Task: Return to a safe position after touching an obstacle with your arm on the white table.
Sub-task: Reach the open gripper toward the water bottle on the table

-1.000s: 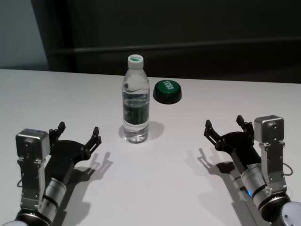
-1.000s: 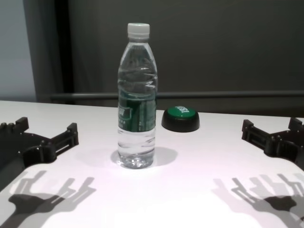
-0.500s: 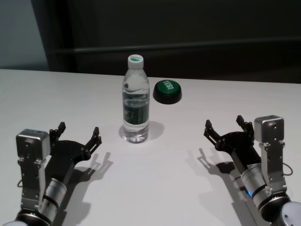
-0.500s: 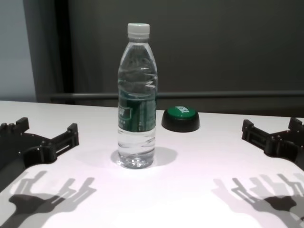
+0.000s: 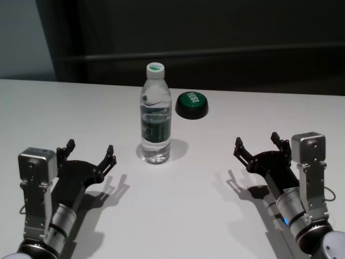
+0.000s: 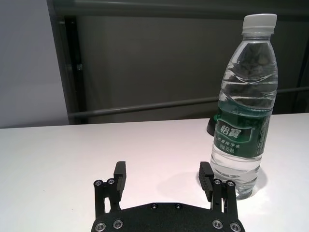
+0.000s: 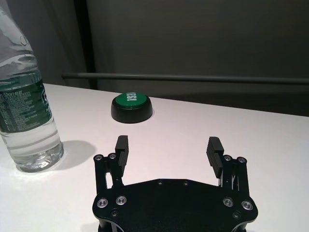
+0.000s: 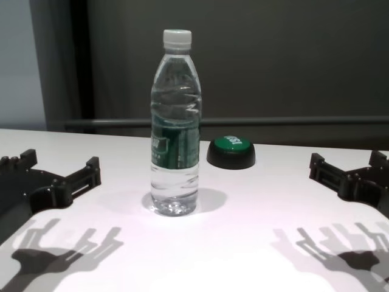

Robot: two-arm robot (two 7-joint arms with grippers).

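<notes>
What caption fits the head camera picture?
Water bottle upright on the white table, green button behind, open left gripper and right gripper apart.

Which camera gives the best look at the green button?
The right wrist view: the button sits unobstructed, with its dark base and green top both visible. The chest view shows it side-on beside the bottle. The head view shows it farther off. In the left wrist view the bottle hides nearly all of it.

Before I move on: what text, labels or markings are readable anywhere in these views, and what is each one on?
"TEST": white letters on top of the green button, tilted in the head and right wrist views.
Water bottle: large white characters on the green label in the left wrist view, apparently Chinese, which I cannot read reliably.
Smaller print on the label: too fine to read.
White table, left pincer, right pincer: no text.
</notes>
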